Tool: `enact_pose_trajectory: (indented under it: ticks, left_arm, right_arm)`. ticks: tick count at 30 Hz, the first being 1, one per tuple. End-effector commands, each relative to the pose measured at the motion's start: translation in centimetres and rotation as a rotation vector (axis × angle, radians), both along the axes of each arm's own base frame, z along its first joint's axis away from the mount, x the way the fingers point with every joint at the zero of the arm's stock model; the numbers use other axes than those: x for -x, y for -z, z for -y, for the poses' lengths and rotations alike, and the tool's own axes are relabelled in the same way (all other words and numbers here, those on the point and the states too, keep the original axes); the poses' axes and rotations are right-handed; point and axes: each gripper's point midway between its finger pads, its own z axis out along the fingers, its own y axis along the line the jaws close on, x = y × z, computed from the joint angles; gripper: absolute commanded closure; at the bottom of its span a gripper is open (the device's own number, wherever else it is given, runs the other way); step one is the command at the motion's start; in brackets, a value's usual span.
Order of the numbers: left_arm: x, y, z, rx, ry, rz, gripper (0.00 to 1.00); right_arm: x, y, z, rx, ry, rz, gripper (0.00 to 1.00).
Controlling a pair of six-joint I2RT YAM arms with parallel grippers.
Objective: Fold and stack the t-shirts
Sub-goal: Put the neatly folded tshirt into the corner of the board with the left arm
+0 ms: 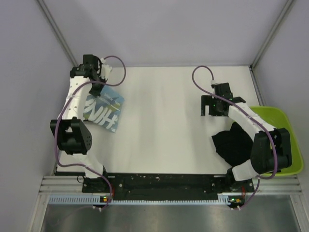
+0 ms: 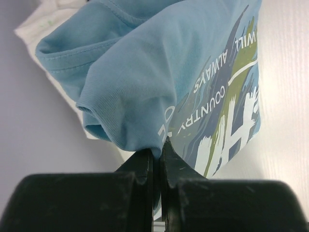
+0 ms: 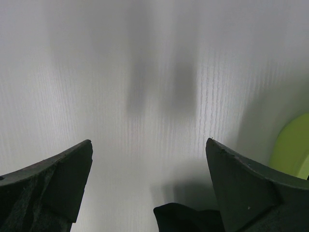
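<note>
The light blue t-shirt (image 1: 105,108) with white print hangs folded over the far left of the table. My left gripper (image 1: 98,86) is shut on its far edge. In the left wrist view the jaws (image 2: 158,151) pinch a bunched fold of the blue shirt (image 2: 145,72), and white cloth (image 2: 46,21) shows beneath it. The black t-shirt (image 1: 234,142) lies crumpled at the near right, partly under the right arm. My right gripper (image 1: 208,109) is open and empty over bare table, just beyond the black shirt (image 3: 188,218). The right wrist view shows the jaws (image 3: 149,145) wide apart.
A lime-green bin (image 1: 285,137) stands at the right edge of the table, beside the black shirt; its rim shows in the right wrist view (image 3: 292,145). White walls enclose the table at the back and sides.
</note>
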Motion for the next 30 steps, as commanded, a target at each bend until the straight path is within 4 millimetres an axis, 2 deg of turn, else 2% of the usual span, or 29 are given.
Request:
enact_pose_trajectory:
  ticks: [1,9,13,17,22,26,27,28,30]
  left_arm:
    - [-0.5,-6.5,-2.5,-0.078,-0.025,0.149,1.0]
    - [-0.7,-9.6,-4.8,-0.15,-0.047,0.226,1.0]
    - [-0.9,-9.5,-6.7,-0.168,-0.082,0.226,1.0]
    - [-1.9,-7.9,-8.7,-0.161,-0.121,0.213,1.0]
    - [-4.2,-4.5,-10.9,-0.121,-0.14,0.201,1.0]
    - [-5.4,-1.5,-16.8,-0.167,-0.314,0.168,1.0]
    - [-5.5,-0.5,-17.7,-0.149,-0.343,0.149,1.0]
    - [-5.3,0.3,-18.9,-0.144,-0.375,0.133,0.97]
    - [-5.0,1.4,-20.5,-0.169,-0.421,0.118,0.73]
  right_arm:
    - [-0.8,-1.6,0.4,0.014,0.008,0.053,0.01]
    - [-0.9,-1.5,0.5,0.018,0.009,0.052,0.01]
    - [-0.9,-1.4,0.5,0.021,0.007,0.049,0.01]
    - [-0.9,-1.4,0.5,0.024,0.006,0.05,0.01]
    - [-0.9,-1.5,0.5,0.026,0.001,0.05,0.01]
    - [-0.8,-1.6,0.5,0.026,-0.003,0.051,0.01]
    - [-0.7,-1.5,0.5,0.026,-0.008,0.05,0.01]
    - [-0.7,-1.7,0.5,0.025,-0.005,0.054,0.01]
    - [-0.7,-1.6,0.5,0.026,-0.01,0.051,0.01]
